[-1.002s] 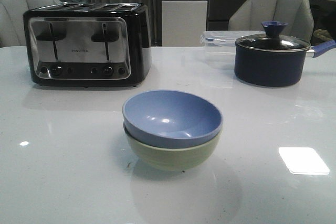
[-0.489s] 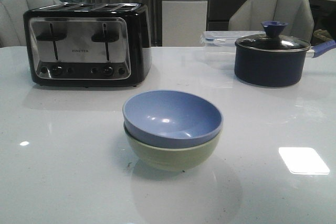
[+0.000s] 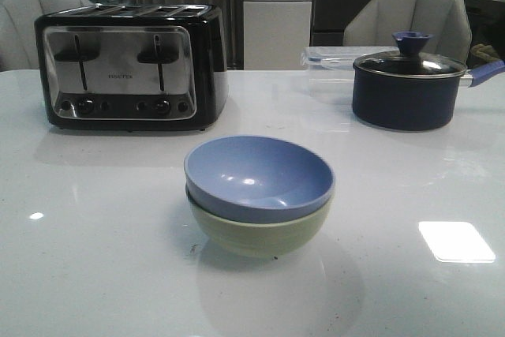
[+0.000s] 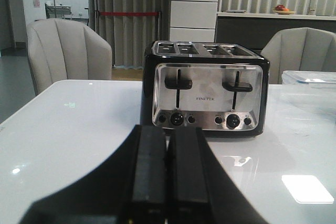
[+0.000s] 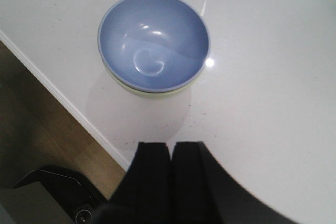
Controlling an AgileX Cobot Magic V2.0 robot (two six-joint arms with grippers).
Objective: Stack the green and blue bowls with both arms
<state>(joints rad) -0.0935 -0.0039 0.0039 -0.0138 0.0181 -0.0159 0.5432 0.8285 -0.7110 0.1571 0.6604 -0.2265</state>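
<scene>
Both grippers, left [image 4: 168, 177] and right [image 5: 170, 177], were pinched closed, holding nothing; blue bowl [image 3: 259, 177] sat slightly tilted in green bowl [image 3: 256, 230], so a bump could probably slide it.

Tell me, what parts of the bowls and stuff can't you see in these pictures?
- Green bowl: its inside is covered by the blue bowl nested in it, in the front and right wrist views.
- Both arms: absent from the front view; each wrist view shows only closed fingers, left gripper and right gripper.
- Pot: contents too dark to tell through the glass lid.
- Toaster: its brand lettering is too small to read surely in the front view.
</scene>
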